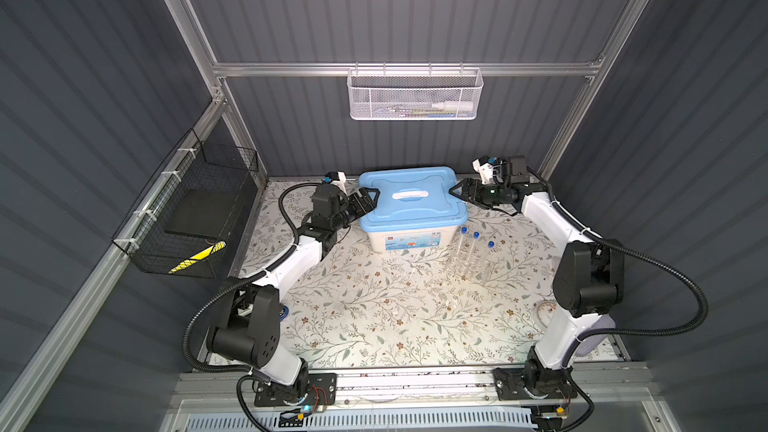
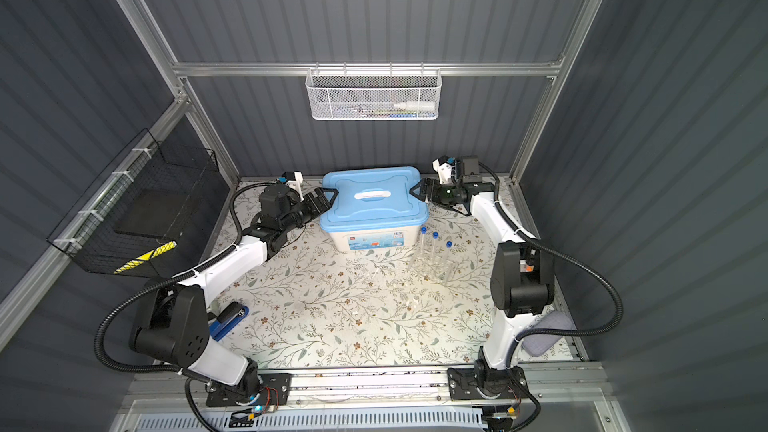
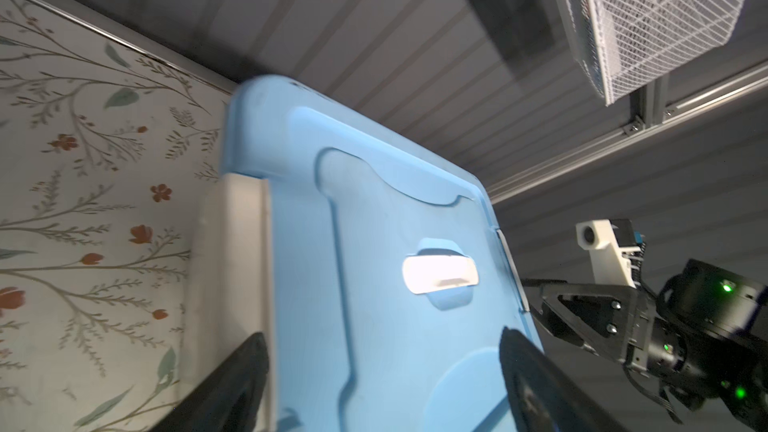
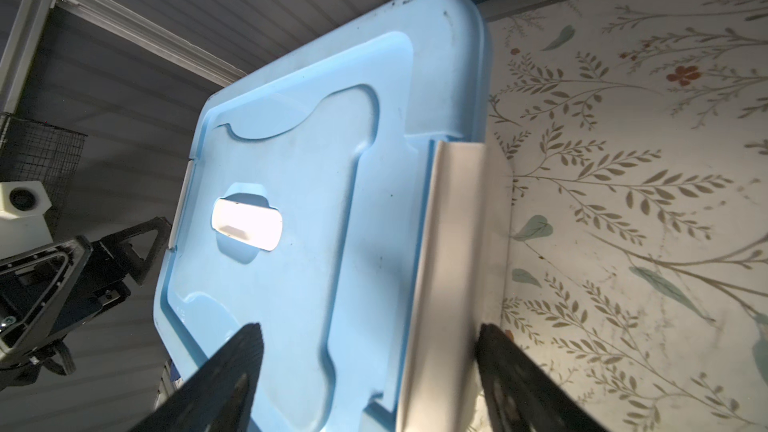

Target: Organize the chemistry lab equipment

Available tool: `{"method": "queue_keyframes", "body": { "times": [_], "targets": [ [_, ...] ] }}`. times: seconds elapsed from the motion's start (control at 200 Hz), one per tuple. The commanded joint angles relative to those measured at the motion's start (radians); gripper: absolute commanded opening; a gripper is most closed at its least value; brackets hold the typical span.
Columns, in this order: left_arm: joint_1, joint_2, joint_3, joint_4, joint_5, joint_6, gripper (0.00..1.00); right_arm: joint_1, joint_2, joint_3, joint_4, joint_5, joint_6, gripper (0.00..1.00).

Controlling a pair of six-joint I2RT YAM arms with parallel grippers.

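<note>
Near the front, half hidden behind the left arm [image 2: 232, 259]: a blue-black stapler [image 2: 228, 318]; mid-table, faint against the floral cloth [image 1: 353, 326], small clear glass vessels [image 2: 415, 301], hard to make out. Farther back, upright in a clear plastic tube rack [image 1: 467, 272] just in front of a blue-lidded storage box [image 1: 411, 205]: three blue-capped test tubes [image 1: 475, 245]. At the box's two ends, left gripper [image 1: 371, 198] and right gripper [image 1: 457, 193], jaws spread wide, holding nothing, each straddling a white latch [image 3: 232, 218] at the lid's edge, contact too blurred to judge; beyond, on the back wall, a white mesh basket [image 1: 415, 93], contents unclear.
</note>
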Motion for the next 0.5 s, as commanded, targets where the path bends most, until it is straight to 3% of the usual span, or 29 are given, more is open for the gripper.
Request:
{"method": "queue_keyframes", "body": {
  "times": [0.0,0.355,0.49],
  "targets": [
    [-0.017,0.016,0.025,0.005,0.040,0.012,0.89,0.041,-0.042,0.035,0.006,-0.085,-0.004,0.82],
    [-0.018,0.020,0.021,0.009,0.041,0.015,0.89,0.047,-0.044,0.052,-0.013,-0.069,-0.007,0.82],
    [-0.017,-0.047,0.031,-0.080,-0.041,0.084,0.91,0.047,-0.039,0.046,-0.013,-0.063,-0.006,0.82]
  ]
}}
